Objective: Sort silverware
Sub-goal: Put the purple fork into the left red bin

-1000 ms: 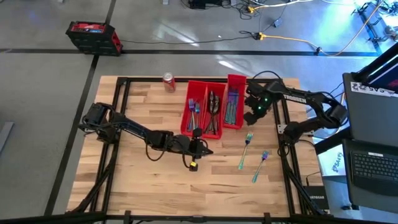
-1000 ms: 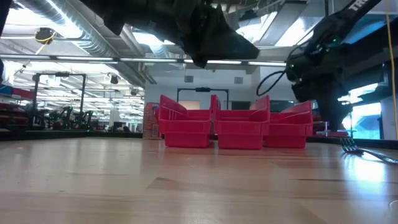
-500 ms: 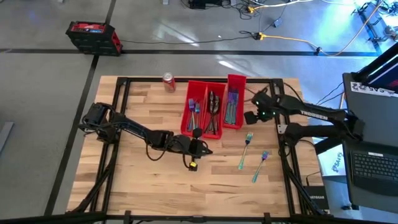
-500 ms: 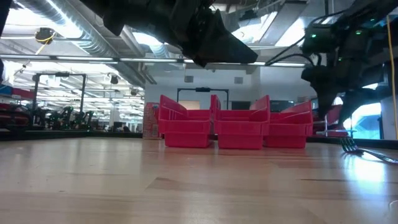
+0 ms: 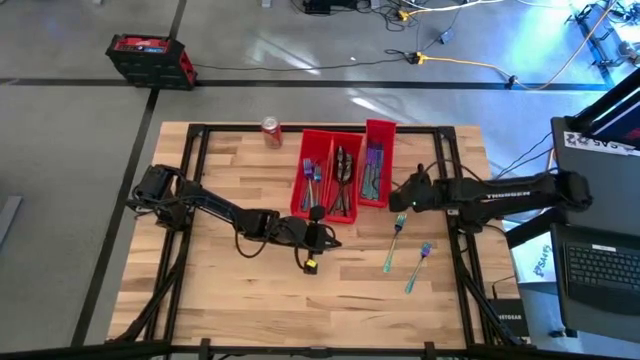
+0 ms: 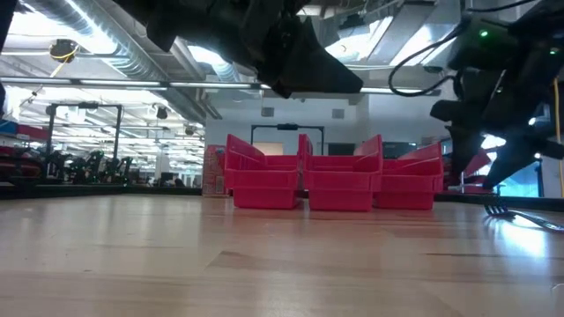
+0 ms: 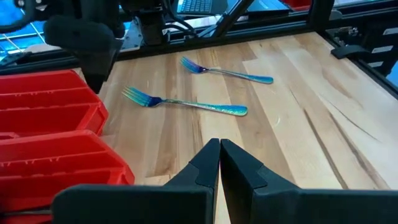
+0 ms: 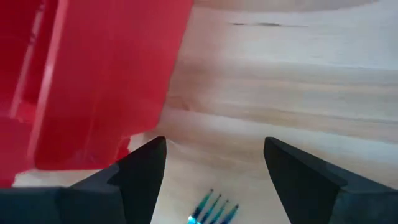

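Two iridescent teal forks (image 5: 394, 242) (image 5: 418, 267) lie flat on the wooden table, right of centre. In the left wrist view they are the nearer fork (image 7: 186, 102) and the farther fork (image 7: 227, 71). More silverware (image 5: 340, 172) lies in three red bins (image 5: 372, 138) at the far middle. My right gripper (image 5: 398, 203) hangs open above the tines (image 8: 214, 210) of the fork closest to the bins, beside the right bin's near end (image 8: 93, 81), touching nothing. My left gripper (image 7: 219, 149) is shut and empty, held above the table in front of the bins (image 5: 325, 238).
A red soda can (image 5: 271, 131) stands at the far edge, left of the bins. The dark frame rails (image 5: 455, 215) run along the table's sides. Bare wood (image 5: 230, 280) spreads over the table's near and left parts. A laptop (image 5: 600, 265) sits off the right edge.
My right gripper has shifted slightly beside the right bin toward the near edge, sinking a little and rolling about its wrist, and now hangs over the fork's tines. Its fingers have stayed open. The forks have not moved.
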{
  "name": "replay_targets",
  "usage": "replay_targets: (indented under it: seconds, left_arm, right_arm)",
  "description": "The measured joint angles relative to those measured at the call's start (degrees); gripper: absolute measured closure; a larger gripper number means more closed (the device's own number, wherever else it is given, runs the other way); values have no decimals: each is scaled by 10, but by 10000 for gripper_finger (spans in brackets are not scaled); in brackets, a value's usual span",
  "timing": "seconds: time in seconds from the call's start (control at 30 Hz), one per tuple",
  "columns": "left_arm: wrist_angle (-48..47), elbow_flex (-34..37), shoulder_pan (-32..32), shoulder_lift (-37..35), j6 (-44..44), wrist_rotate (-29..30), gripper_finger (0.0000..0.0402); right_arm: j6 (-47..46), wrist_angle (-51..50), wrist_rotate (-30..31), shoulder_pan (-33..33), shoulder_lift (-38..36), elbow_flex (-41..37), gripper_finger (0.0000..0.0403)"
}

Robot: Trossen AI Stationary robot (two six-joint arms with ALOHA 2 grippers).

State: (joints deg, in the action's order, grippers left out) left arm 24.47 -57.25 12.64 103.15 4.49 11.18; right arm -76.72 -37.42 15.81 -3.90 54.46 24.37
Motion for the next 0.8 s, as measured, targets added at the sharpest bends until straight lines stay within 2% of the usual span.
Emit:
replay_targets:
  seconds: [0.13,0.33,0.7,0.8]
  left_arm:
    - [0,0,0,0,-5,0,402]
    - [1,0,0,0,-8,0,402]
    - [1,0,0,0,-19,0,402]
    - [1,0,0,0,-31,0,402]
  right_arm:
    - [-73,37,44,55,0,-31,148]
    - [-189,33,96,122,0,-59,148]
    - [-236,23,125,220,0,-62,148]
    - [-264,14,152,243,0,-64,148]
